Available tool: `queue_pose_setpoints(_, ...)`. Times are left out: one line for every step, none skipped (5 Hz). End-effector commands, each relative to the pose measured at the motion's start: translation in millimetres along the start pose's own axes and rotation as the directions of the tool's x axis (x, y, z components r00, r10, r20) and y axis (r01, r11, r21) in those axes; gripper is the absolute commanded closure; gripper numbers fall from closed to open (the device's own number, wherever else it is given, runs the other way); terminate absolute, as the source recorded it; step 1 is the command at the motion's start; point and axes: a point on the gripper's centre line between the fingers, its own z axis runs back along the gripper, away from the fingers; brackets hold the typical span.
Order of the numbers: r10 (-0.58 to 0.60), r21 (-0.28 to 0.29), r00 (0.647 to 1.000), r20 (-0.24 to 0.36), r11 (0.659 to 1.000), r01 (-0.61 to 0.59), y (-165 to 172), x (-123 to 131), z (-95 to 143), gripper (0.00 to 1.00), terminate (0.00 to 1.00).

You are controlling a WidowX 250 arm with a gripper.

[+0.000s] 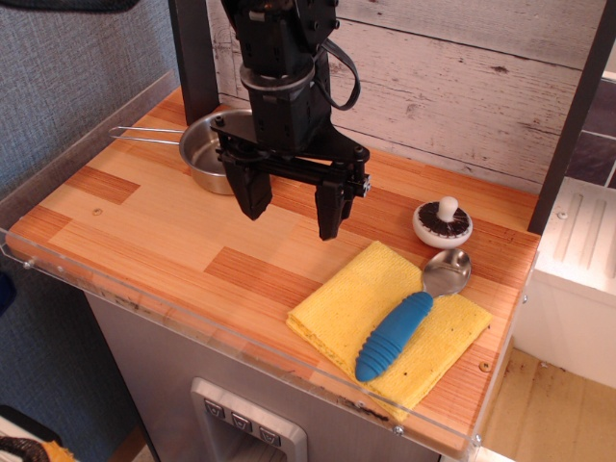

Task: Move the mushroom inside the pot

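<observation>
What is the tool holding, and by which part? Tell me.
Nothing. The tool hangs open and empty above the table; the mushroom sits untouched to its side.

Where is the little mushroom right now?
The mushroom sits upside down on the wooden table, on the picture's right side, just above the spoon and yellow cloth, apart from the open claw.

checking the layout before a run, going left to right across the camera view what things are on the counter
pot → gripper hanging open above the wood → yellow cloth → blue-handled spoon → mushroom
</observation>
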Motion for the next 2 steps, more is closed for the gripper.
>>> queue_pose_setpoints(0.000, 0.000, 1.000, 0.000, 1.000, 0.000, 0.0, 0.0, 0.0, 0.00, 0.00)
queue_pose_setpoints(-0.045, -0.005, 0.999, 0.031, 0.999, 0.045, -27.8, 31.3, 2.2, 0.00, 0.00)
